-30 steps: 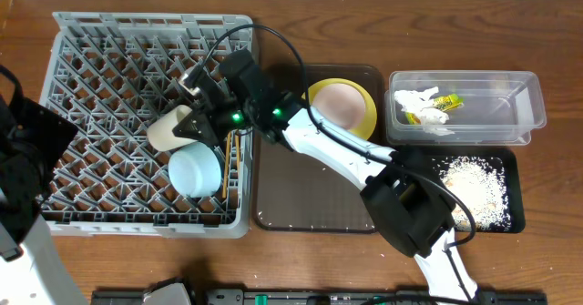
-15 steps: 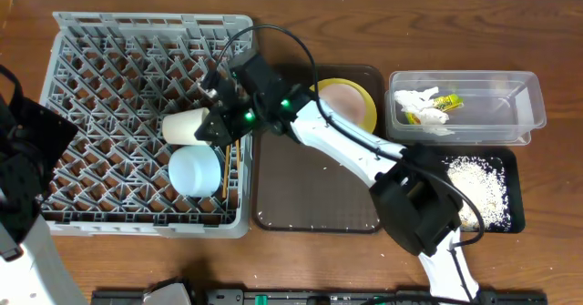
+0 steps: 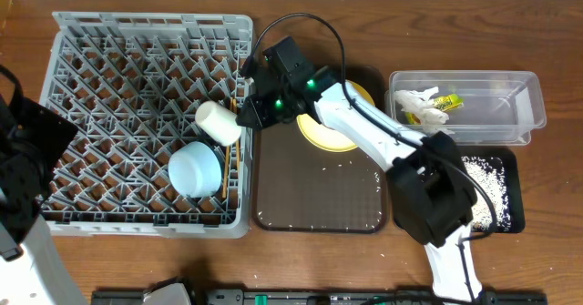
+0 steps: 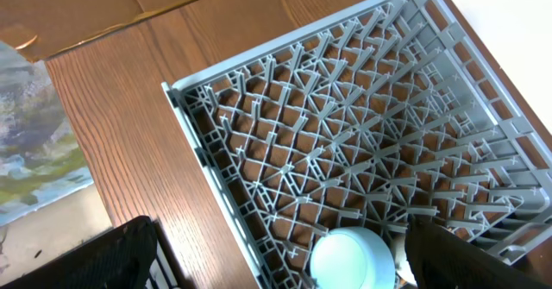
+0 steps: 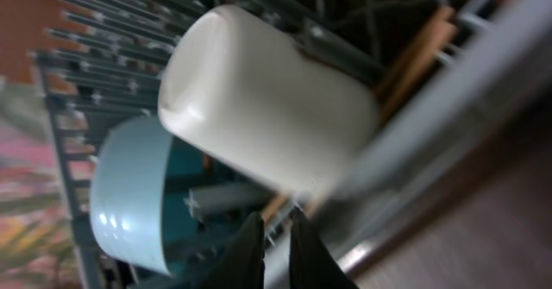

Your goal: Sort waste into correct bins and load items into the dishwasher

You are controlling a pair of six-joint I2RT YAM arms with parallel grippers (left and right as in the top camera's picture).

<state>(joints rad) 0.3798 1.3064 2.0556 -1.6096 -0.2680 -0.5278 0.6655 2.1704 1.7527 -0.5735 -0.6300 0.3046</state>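
Note:
The grey dish rack point(image 3: 137, 59) fills the left half of the table. In it are a light blue bowl point(image 3: 194, 170), two wooden chopsticks point(image 3: 230, 164) and a pale white cup point(image 3: 219, 121) lying on its side near the right wall. My right gripper point(image 3: 250, 114) is at that wall. In the right wrist view its fingers point(image 5: 276, 224) are shut and empty, with the cup point(image 5: 267, 99) just beyond the tips and the bowl point(image 5: 129, 203) to the left. The yellow plate point(image 3: 342, 127) lies on the brown tray point(image 3: 314, 200). My left gripper point(image 4: 285, 263) is open high up, left of the rack.
The clear tub point(image 3: 510, 114) at the back right holds the white napkin point(image 3: 414, 105) and the green-and-orange wrapper point(image 3: 444, 102). The black tray point(image 3: 512, 216) in front of it holds white crumbs point(image 3: 483, 173). A few crumbs lie on the brown tray.
My right gripper has drawn back to the right, from the rack's middle to its right wall. The white cup has shifted right with it. The yellow plate is still partly covered by my right arm.

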